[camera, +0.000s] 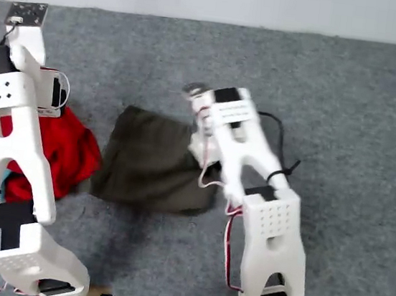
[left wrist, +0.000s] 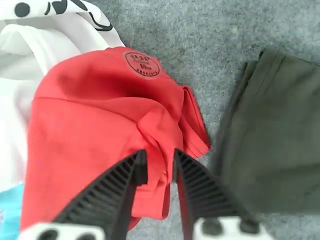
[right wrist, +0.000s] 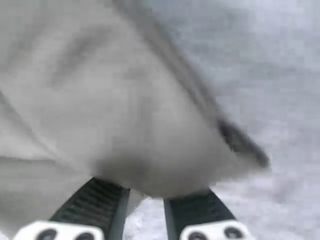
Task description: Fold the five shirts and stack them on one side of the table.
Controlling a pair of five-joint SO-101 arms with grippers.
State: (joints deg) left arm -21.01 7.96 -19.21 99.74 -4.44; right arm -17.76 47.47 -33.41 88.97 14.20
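black fingers (left wrist: pixel 120 185) of the left hand (left wrist: pixel 160 159) are sitting closest to the lens, standing slightly apart with nothing pinched between them, and hanging just over the red shirt (left wrist: pixel 90 115). the right hand (right wrist: pixel 146 192) is looking clamped on the edge of the dark shirt (left wrist: pixel 270 140): grey cloth is draping over its tips and lifting off the desk (camera: pixel 348 101).

the relation that is mattering here is this: the dark shirt is lying between the two arms, a little wider across the desk than it is deep, and the right hand is sitting at its right edge. from that hand the rest of the shirt is stretching away toward the left arm and the red shirt. so the right arm is the nearer one, and i am judging that a fold would be carrying that edge across toward the left side. the left hand is waiting just beside the dark shirt's far edge, over the pile.

counting: two arms, two hands. shirts i am making out are four, namely one red, one dark, one white shirt (left wrist: pixel 20 65) with black print tucked under the red, and one corner of a blue shirt (left wrist: pixel 10 210) beside it. those three are bunching together on the left side.
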